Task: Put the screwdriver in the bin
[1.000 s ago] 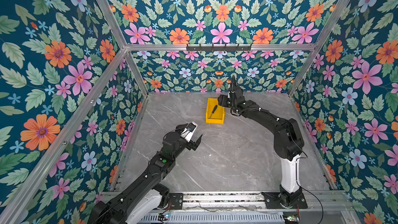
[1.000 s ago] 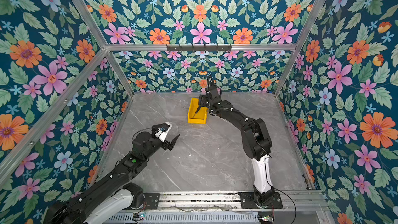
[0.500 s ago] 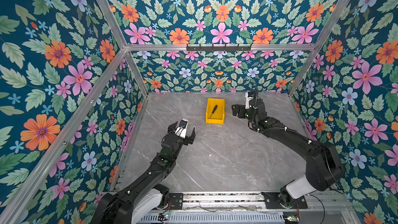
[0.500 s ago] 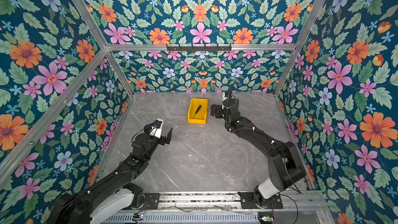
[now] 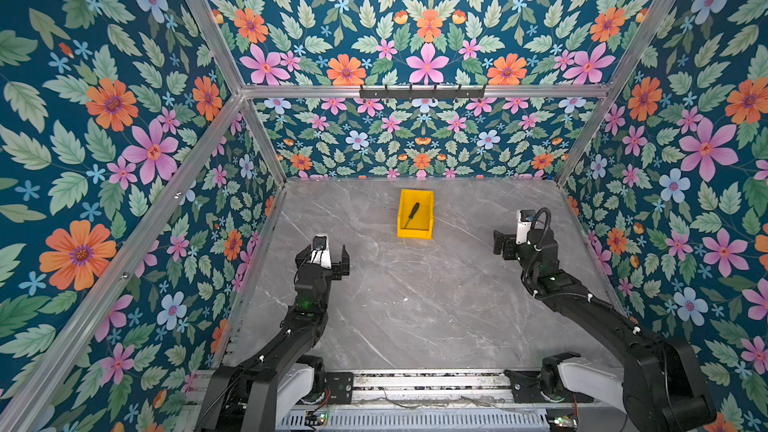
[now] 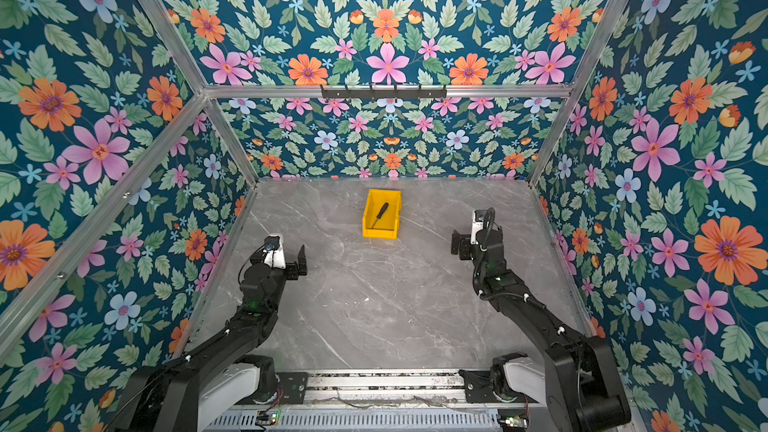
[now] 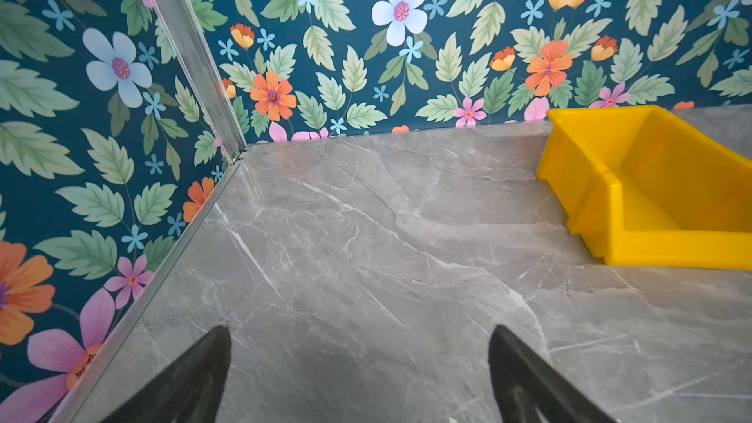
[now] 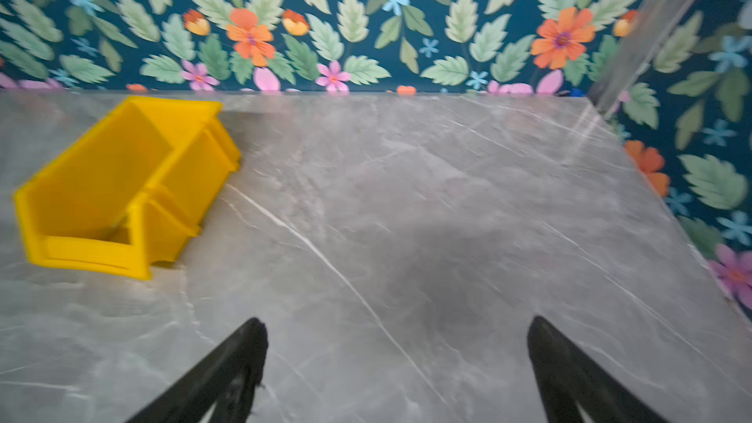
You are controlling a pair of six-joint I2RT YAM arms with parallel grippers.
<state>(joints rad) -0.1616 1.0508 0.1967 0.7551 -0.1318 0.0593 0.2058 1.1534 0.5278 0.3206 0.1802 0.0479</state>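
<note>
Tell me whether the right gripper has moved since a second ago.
Yes: the right gripper has drawn back from the bin, rightward and toward the front.

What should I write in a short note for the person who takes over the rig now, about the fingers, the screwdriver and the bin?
Left gripper: fingers open, holding nothing, over the table, apart from the bin.
Right gripper: fingers open, holding nothing, also apart from the bin.
Screwdriver: lies slanted inside the bin, handle toward the back wall.
Done: the screwdriver is in the bin.
Left: nothing for the task, as far as the views show.
</note>
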